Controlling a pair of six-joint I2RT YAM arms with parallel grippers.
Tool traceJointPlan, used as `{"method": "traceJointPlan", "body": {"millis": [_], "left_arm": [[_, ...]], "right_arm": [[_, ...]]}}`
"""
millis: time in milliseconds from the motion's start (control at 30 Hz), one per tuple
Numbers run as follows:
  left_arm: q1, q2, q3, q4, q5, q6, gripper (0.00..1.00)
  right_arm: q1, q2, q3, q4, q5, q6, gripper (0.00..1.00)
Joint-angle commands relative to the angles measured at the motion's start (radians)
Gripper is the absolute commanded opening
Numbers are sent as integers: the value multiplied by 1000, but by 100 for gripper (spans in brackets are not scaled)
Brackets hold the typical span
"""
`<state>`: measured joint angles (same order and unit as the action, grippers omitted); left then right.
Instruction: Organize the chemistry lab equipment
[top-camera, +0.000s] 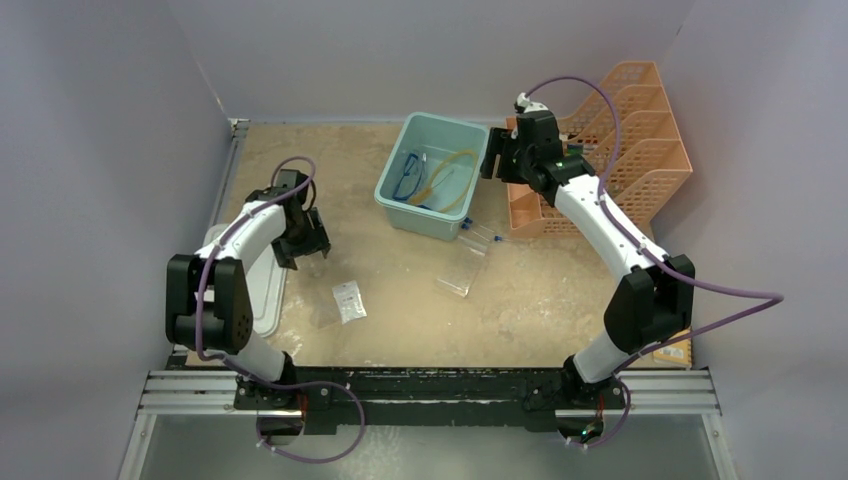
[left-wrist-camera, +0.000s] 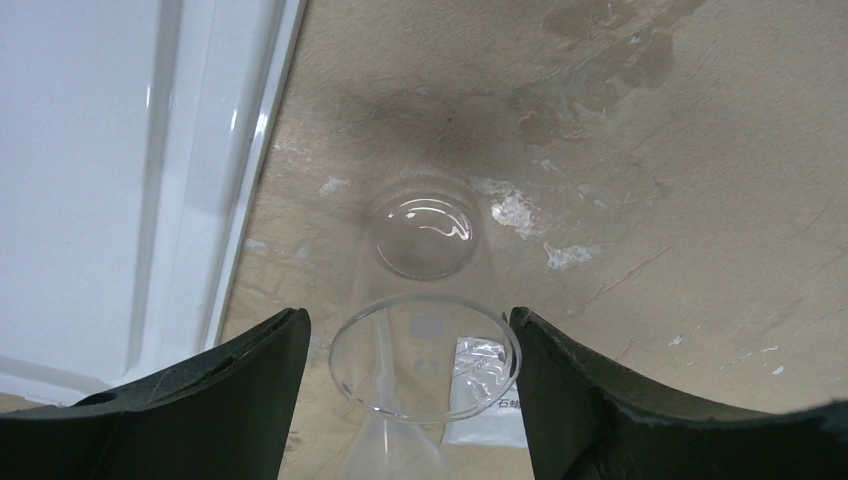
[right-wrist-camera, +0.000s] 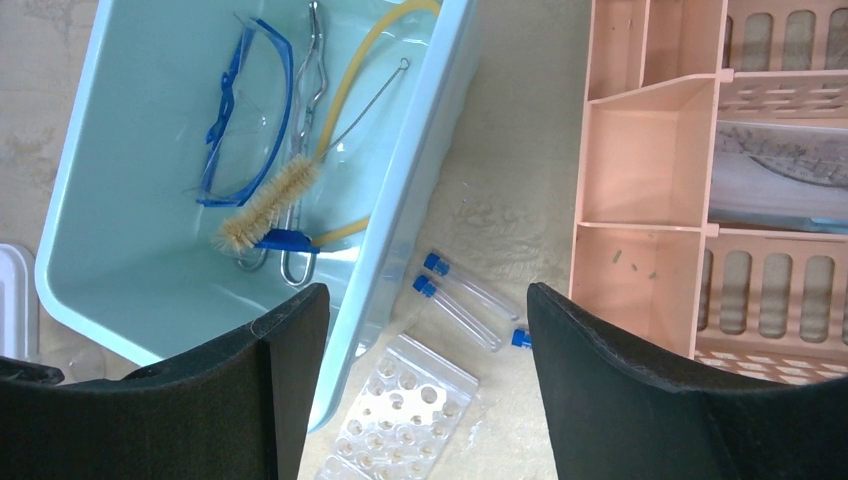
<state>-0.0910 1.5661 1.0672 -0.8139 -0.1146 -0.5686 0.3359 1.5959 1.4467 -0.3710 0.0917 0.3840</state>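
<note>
left gripper (left-wrist-camera: 408, 330): jaws wide, straddling a clear vessel (left-wrist-camera: 422, 240) near the table's left edge; couldn't tell whether they touched its rim.
clear vessel: looked thin-walled, light, slick and fragile; pose unclear. Best taken across the body with a gentle squeeze.
right gripper (right-wrist-camera: 428, 300): jaws wide, nothing between them, above the bin's wall.
blue-capped tubes (right-wrist-camera: 462, 295): loose on the table between teal bin (right-wrist-camera: 415, 180) and orange tray (right-wrist-camera: 640, 150). Round, would likely roll; grip mid-barrel.
clear rack (right-wrist-camera: 400, 410): flat, just beside the tubes. Probably stiff and light; pinch an edge.
packet (top-camera: 349, 300): flat on the table, left of centre. Floppy, hard to pinch.
teal bin: held goggles (right-wrist-camera: 245, 115), tongs (right-wrist-camera: 315, 60), amber tube (right-wrist-camera: 355, 75), brush (right-wrist-camera: 270, 200).
orange tray: one compartment held something grey, not identifiable.
</note>
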Motion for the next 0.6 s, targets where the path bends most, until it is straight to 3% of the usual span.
{"method": "traceJointPlan", "body": {"millis": [0,200,367,567], "left_arm": [[5,2,28,28,-10,-2,62],[4,21,83,-9,-20,43,39],[2,-54,181,0,5,58,37],[-16,-176,203,164,97,90,37]], "right_arm": [[5,-41,-4,7,23,22,73],[5,-27,-5,23,23,32,72],[5,-23,-4,49,33,36,71],[5,-35,-10,81,14,54,71]]}}
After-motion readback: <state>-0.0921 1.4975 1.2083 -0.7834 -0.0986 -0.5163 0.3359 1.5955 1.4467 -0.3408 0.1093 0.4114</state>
